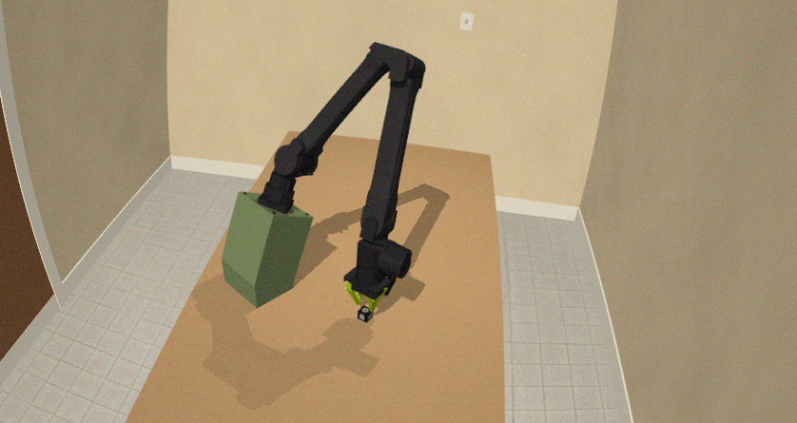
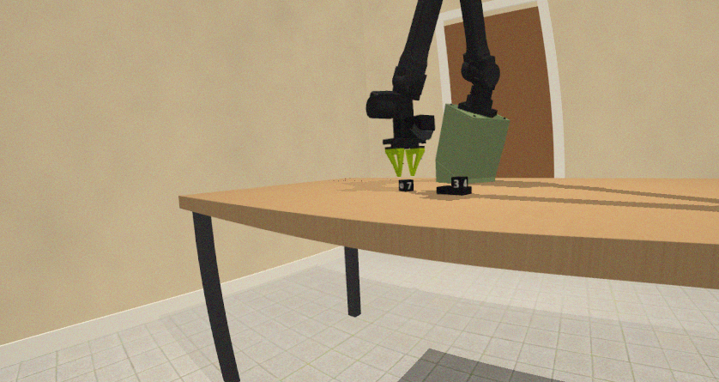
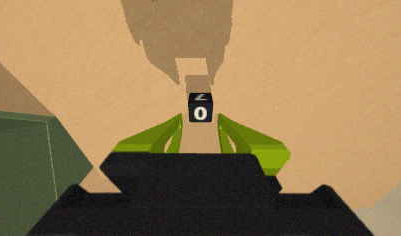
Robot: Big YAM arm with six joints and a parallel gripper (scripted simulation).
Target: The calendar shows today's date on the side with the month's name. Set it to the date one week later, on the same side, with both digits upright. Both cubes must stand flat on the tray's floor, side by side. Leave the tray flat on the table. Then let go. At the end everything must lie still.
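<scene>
A loose black cube [image 1: 364, 314] [image 2: 406, 185] [image 3: 200, 109] stands on the table. Its top shows a white 0 in the wrist view, and a 7 shows on a side face. Another side digit is too small to read. My gripper [image 1: 365, 306] [image 2: 406, 175] is partly open and empty, pointing down, with its fingertips just above the loose cube and to either side of it. The black tray [image 2: 444, 191] lies on the table to the right of the cube in the exterior view. A second black cube [image 2: 459, 182] stands in its right part, showing 3 and 4. The top view hides the tray.
The green arm base [image 1: 266, 247] [image 2: 472, 145] [image 3: 21, 160] stands on the table [image 1: 435, 353] [image 2: 301, 203] behind the tray in the exterior view and left of the gripper in the top view. The table's front edge runs nearer the exterior camera.
</scene>
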